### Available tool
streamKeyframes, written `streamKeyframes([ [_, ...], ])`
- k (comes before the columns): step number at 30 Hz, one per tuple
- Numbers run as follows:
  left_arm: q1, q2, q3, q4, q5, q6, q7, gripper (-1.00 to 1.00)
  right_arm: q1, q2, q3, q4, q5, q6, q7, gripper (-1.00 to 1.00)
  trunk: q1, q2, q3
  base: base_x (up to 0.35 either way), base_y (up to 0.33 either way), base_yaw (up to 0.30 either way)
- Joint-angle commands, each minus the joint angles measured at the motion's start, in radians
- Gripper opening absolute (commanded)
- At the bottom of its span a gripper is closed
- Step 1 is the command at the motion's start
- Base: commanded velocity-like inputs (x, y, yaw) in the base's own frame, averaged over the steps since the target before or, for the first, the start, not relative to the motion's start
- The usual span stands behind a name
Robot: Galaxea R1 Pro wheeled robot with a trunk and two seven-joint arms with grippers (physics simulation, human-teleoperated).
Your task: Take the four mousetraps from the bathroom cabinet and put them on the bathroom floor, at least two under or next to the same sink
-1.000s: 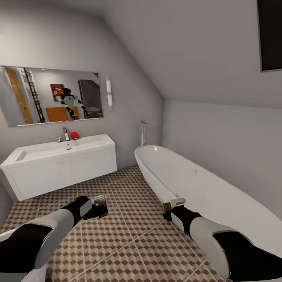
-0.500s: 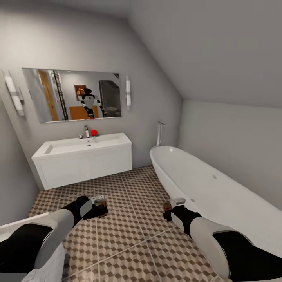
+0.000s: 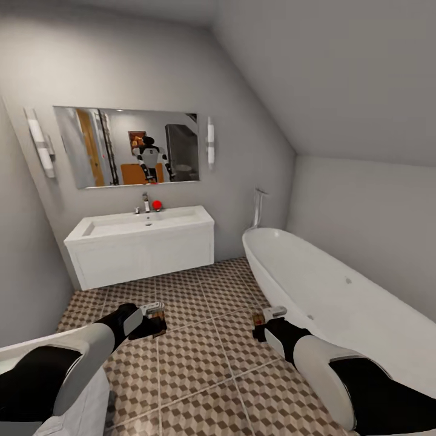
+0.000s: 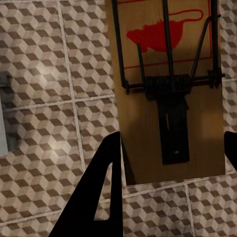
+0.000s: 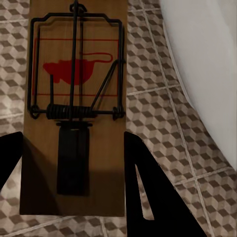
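The jaws of the left gripper (image 3: 156, 320) are clamping a mousetrap (image 4: 170, 94) by its plain end, one dark finger (image 4: 98, 187) pressing each long edge of the tan board. The jaws of the right gripper (image 3: 264, 317) are gripping a second mousetrap (image 5: 74, 106) the same way, its wire spring and red mouse mark facing the wrist camera. Both arms are reaching forward and holding the traps above the cube-patterned bathroom floor (image 3: 200, 357). The sink (image 3: 142, 225) is sitting on its white two-door vanity (image 3: 145, 257) against the far wall, well apart from both grippers, with a tap (image 3: 146, 203) and a small red object (image 3: 157, 205) at its back edge. A mirror (image 3: 127, 147) is hanging above it and reflecting the robot. A white bathtub (image 3: 327, 290) is lying along the right wall, close beside the right gripper.
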Motion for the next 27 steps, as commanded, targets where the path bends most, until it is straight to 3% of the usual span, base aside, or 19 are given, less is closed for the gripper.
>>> streamKeyframes([
  [1, 0.0, 0.0, -0.007, -0.002, 0.008, 0.007, 0.005, -1.0, -0.001, 0.0, 0.005, 0.0, 0.006, 0.006, -0.002, -1.0, 0.001, -0.001, -0.002, 0.297, 0.0, 0.004],
  [27, 0.0, 0.001, -0.007, -0.002, 0.009, 0.008, 0.006, -1.0, -0.001, -0.001, 0.005, 0.0, 0.005, 0.006, -0.003, -1.0, 0.001, -0.001, -0.002, 0.32, 0.0, 0.0],
])
